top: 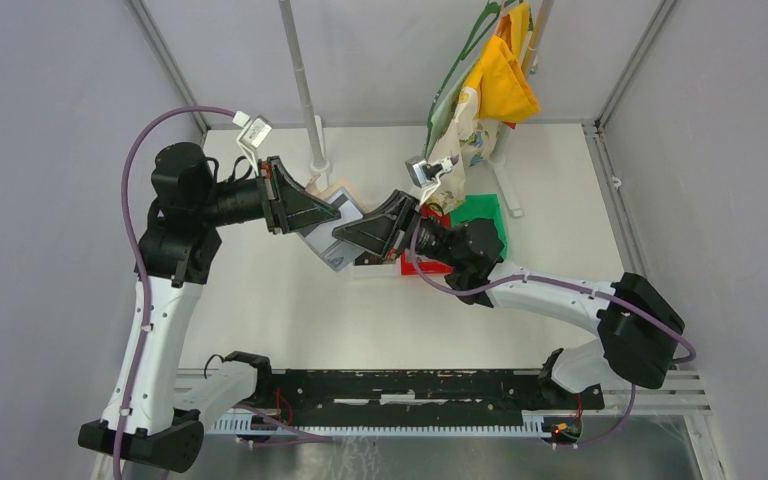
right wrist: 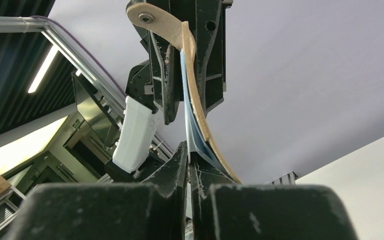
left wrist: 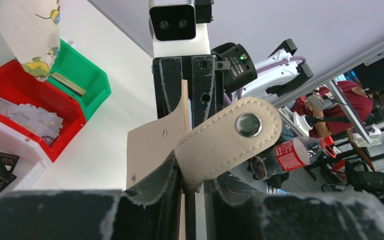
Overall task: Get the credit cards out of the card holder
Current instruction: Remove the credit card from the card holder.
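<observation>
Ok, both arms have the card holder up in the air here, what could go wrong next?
The card holder bows between the left gripper and right gripper; harder pulling may slip it from one grip.
It is held over bare table, short of the red bin, so a freed card could miss it.
The hanging cloth is close behind the right gripper and might snag.

A red bin (top: 422,266) sits beside a green bin (top: 480,212) under hanging cloths (top: 505,75).

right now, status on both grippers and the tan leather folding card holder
Left gripper slightly open around tan leather card holder, right gripper shut on its opposite edge. Holder held up between them, strap unfastened. No card showing; nothing blocking.
</observation>
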